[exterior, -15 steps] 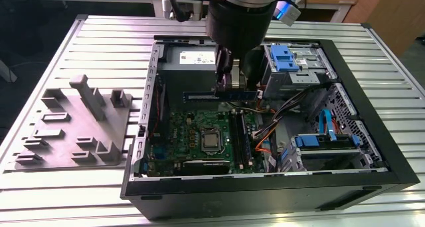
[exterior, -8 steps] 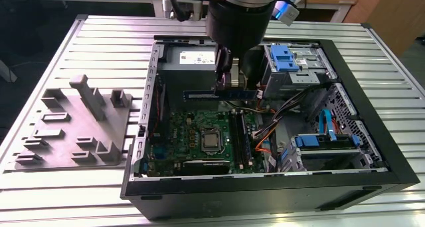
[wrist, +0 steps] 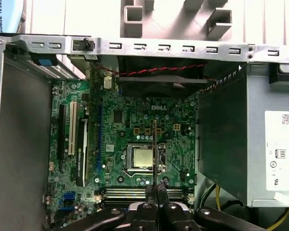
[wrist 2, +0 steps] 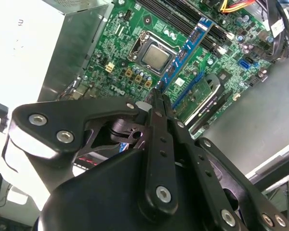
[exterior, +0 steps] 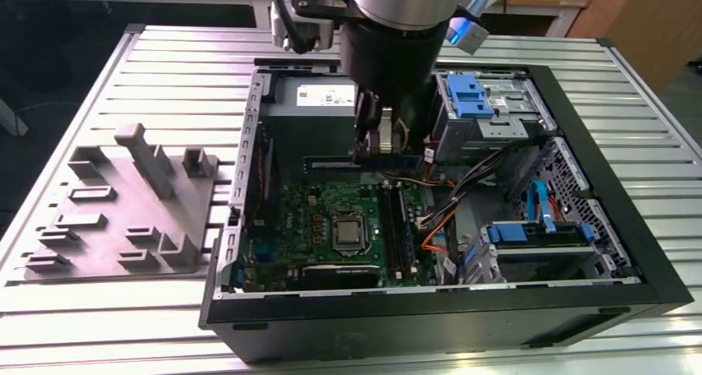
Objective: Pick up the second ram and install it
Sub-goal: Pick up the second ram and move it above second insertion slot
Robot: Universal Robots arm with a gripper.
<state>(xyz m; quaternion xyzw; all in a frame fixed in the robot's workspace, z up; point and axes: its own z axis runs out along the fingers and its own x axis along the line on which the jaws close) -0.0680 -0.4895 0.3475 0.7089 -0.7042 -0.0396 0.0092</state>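
Linkage bars of the one gripper (wrist 2: 157, 95) sat nearest in both wrist views, its tips pinching the second ram (wrist 2: 187, 47) near its middle. That was the single loose stick to be seen, a narrow blue strip with a row of black chips. It stuck out on both sides of the tips and hung clear above the board without touching it. In the first wrist view it showed edge-on as a thin line (wrist: 154, 144) crossing over the one processor socket (wrist: 142, 158).

In the exterior view the stick (exterior: 329, 162) lay just above the frame's middle, its long axis running from the exterior view's left to its right. The long black slots (exterior: 402, 227) stood below it, toward the lower middle of the frame, and ran up and down the picture. Stick and slots were therefore crosswise to each other, which was the relation that mattered most. How many slots there were could not be counted with confidence, nor whether any was already filled.

Beneath lay one green motherboard (exterior: 296, 219) inside one open black case (exterior: 439, 317). One power supply (exterior: 312, 104) stood behind the stick toward the top of the frame. Two blue-handled drive bays sat at the exterior view's right. Farthest off, one grey moulded fixture (exterior: 121, 202) rested at the frame's left.
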